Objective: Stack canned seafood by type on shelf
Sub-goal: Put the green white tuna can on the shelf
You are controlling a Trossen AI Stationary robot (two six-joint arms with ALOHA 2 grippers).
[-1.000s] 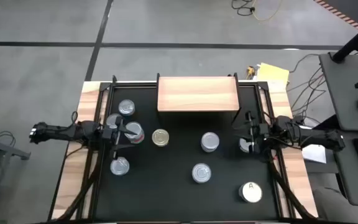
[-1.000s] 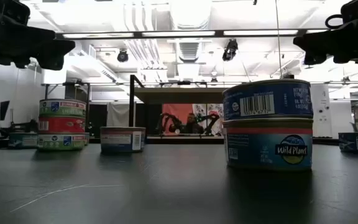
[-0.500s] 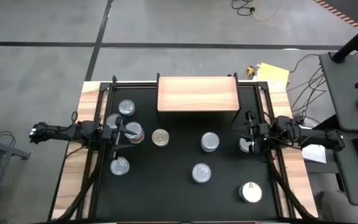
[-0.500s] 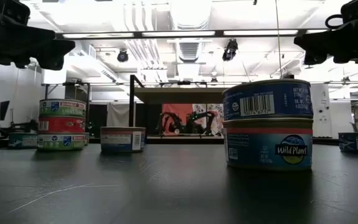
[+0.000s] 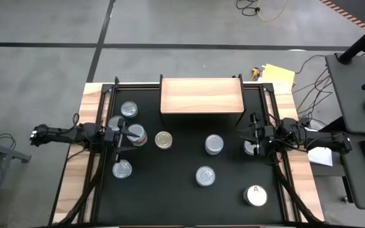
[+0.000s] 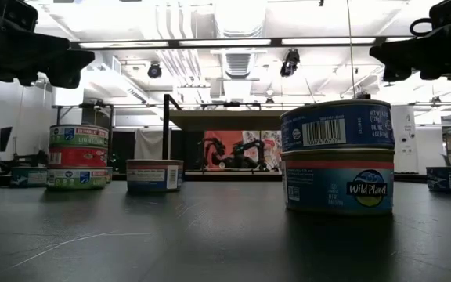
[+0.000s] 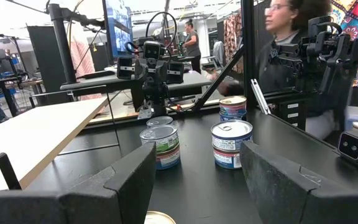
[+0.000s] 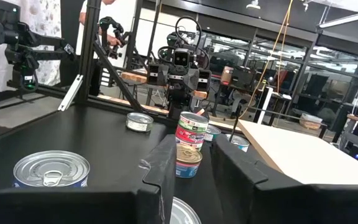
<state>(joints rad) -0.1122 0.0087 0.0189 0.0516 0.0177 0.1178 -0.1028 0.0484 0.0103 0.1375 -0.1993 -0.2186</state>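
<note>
Left of the shelf [image 5: 201, 95] and nearer the table's front, my left gripper [image 5: 127, 135] hangs with fingers spread around empty air, poised over the tall stack of tins [image 5: 135, 134], probably to lift one. Loose cans lie in front of the shelf: a gold-topped tin [image 5: 163, 140], two silver ones [image 5: 214, 144], and the white-topped tin [image 5: 255, 196] farthest forward. None sits on the shelf yet. Right of it, my right gripper [image 5: 253, 140] hovers above a tin [image 5: 250, 148], fingers apart, nothing visibly held.
</note>
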